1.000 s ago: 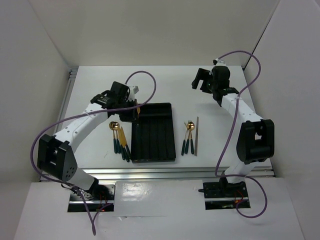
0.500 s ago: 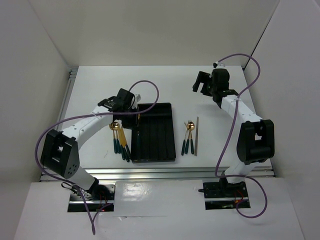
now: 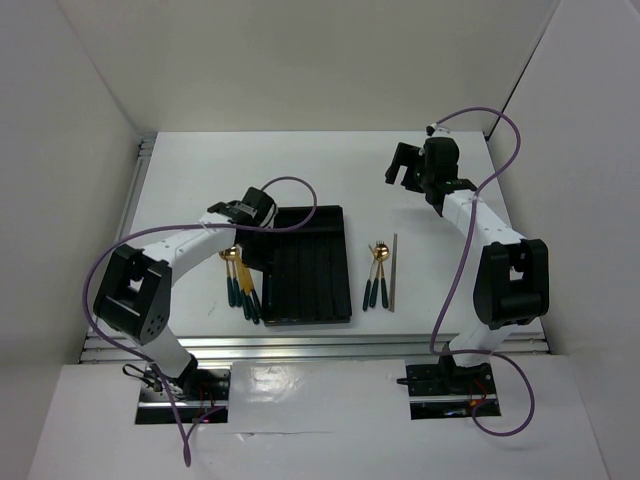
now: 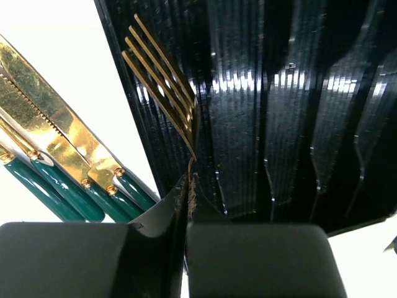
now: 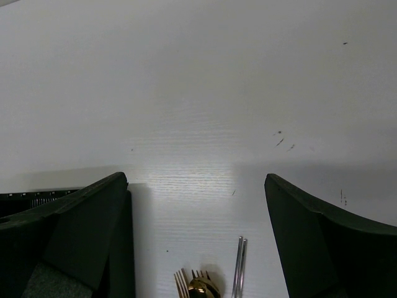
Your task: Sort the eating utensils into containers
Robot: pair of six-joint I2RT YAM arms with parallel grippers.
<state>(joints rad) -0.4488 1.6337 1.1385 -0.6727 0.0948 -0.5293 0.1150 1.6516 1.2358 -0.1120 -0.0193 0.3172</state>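
My left gripper (image 4: 188, 184) is shut on the thin neck of a gold fork (image 4: 162, 77). Its tines lie along the leftmost compartment of the black tray (image 4: 279, 93). In the top view that gripper (image 3: 260, 225) sits low at the middle of the tray's (image 3: 318, 275) left side. Gold knives with teal handles (image 4: 59, 133) lie just left of the tray, beside a gold spoon (image 3: 229, 253). My right gripper (image 5: 195, 183) is open and empty, hovering over bare table at the far right (image 3: 405, 165). Below it lie a fork (image 5: 183, 283), a spoon (image 5: 203, 289) and a grey stick (image 5: 239, 267).
The right-hand group of teal-handled utensils (image 3: 376, 272) and the stick (image 3: 393, 272) lie between the tray and the right arm. White walls enclose the table on three sides. A metal rail (image 3: 300, 343) runs along the near edge.
My left gripper has moved down with the fork at the tray's left side. The right arm has barely moved.
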